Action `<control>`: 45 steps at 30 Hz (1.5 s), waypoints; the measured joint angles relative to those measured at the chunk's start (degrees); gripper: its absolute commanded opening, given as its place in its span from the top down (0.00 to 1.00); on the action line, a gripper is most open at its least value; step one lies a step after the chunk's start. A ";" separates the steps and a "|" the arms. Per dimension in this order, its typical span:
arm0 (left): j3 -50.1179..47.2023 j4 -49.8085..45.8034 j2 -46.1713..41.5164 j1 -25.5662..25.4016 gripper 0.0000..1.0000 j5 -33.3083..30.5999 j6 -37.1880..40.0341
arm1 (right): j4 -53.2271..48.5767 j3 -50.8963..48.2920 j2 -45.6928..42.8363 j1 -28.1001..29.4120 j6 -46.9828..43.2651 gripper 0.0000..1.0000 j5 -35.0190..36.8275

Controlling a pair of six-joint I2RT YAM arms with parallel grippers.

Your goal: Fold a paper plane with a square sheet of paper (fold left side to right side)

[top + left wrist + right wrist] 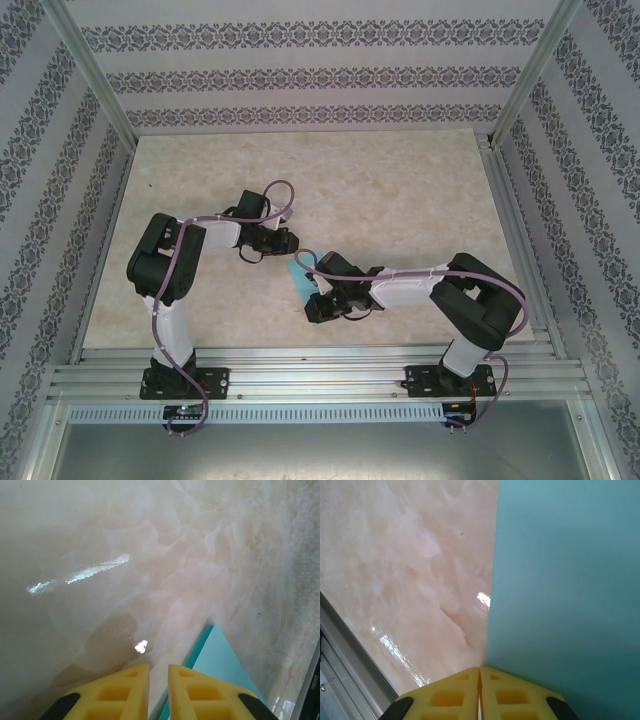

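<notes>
The yellow, hollow-celled right fingers (451, 696) were pressed together on an edge of the thin, smooth turquoise paper sheet (565, 580), mid-tabletop. Just beyond, the left fingers (117, 695) stood narrowly apart at its pointed corner, over the glossy marbled tabletop (150, 540).

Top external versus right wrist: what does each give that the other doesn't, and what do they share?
Top external: the left arm and right arm whole, from bolted bases up, inside patterned walls. Right wrist: its yellow jaws pressed together at the straight edge of the turquoise paper, close up. Shared: that paper and the marbled table.
</notes>
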 measured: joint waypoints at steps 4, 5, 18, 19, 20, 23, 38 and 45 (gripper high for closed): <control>-0.07 -1.03 -1.25 0.02 0.76 -2.12 0.09 | -0.02 0.09 0.11 -0.04 0.02 0.91 -0.02; -0.07 -1.95 -2.01 0.35 0.76 -3.56 0.20 | -0.04 0.13 0.15 -0.07 0.00 0.91 -0.04; -8.07 -5.62 -17.16 2.97 0.51 -3.15 -3.17 | -0.68 0.57 0.52 -1.92 -0.20 0.88 -1.44; -9.14 -5.33 -16.98 2.97 0.50 -2.78 -4.09 | -0.79 0.68 0.63 -1.92 -0.22 0.88 -1.51; -10.32 -4.98 -16.68 2.97 0.49 -2.23 -5.33 | -0.87 0.76 0.72 -1.92 -0.22 0.88 -1.62; -12.72 -3.02 -15.23 2.97 0.50 -0.48 -8.59 | -0.96 0.81 0.74 -1.95 -0.22 0.88 -1.73; -12.98 5.20 -9.07 2.80 0.56 5.35 -17.27 | -0.96 0.81 0.74 -1.95 -0.22 0.87 -1.84; -10.86 6.86 -6.88 1.18 0.62 5.29 -17.40 | -0.96 0.81 0.74 -1.95 -0.22 0.87 -1.84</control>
